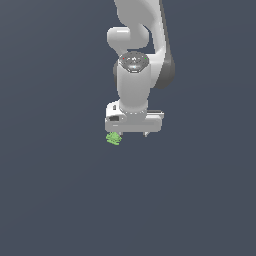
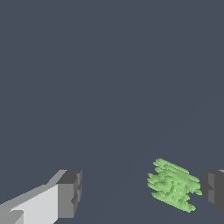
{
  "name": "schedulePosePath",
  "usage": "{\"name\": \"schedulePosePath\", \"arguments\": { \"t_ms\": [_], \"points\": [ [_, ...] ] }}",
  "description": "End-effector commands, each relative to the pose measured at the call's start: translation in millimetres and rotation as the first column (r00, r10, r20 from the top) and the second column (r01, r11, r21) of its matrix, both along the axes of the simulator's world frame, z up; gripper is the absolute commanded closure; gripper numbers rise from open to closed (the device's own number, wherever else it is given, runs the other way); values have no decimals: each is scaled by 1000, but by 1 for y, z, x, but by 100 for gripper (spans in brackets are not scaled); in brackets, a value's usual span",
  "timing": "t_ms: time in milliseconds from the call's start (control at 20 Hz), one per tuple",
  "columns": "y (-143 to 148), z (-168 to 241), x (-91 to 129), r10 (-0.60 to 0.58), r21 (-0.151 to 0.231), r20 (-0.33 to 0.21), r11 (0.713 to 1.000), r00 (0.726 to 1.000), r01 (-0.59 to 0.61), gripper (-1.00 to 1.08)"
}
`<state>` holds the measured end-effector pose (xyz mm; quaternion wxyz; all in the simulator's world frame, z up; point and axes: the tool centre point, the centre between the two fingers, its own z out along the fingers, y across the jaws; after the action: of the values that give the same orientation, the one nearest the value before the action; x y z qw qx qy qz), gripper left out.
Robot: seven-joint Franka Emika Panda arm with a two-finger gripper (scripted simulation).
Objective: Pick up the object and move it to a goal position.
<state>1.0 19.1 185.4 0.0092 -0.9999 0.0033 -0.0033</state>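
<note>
Below the white arm, on a plain dark grey ground, hangs one gripper (image 1: 131, 134), pointing straight down, fingers spread wide and holding nothing. Item: one small light-green ridged object (image 1: 114, 138), lying under the gripper toward the exterior view's left. The wrist view places the object (image 2: 173, 184) between the two dark finger pads, just beside one pad (image 2: 213, 186) and well apart from the other (image 2: 70, 193); whether it touches the near pad cannot be told. No goal marker is visible. Status, as judged: approach done, fingers roughly astride the object; closing, lifting and carrying to the goal all remain.
</note>
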Motion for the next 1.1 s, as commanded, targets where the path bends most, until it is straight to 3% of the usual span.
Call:
{"name": "schedulePosePath", "arguments": {
  "t_ms": [0, 500, 1050],
  "points": [
    [0, 0, 0, 0, 0, 0, 1000, 1000, 0, -92],
    [4, 14, 5, 1, 23, 30, 1000, 1000, -2, -92],
    [-1, 7, 2, 53, 17, 30, 998, 998, -54, -92]
  ]
}}
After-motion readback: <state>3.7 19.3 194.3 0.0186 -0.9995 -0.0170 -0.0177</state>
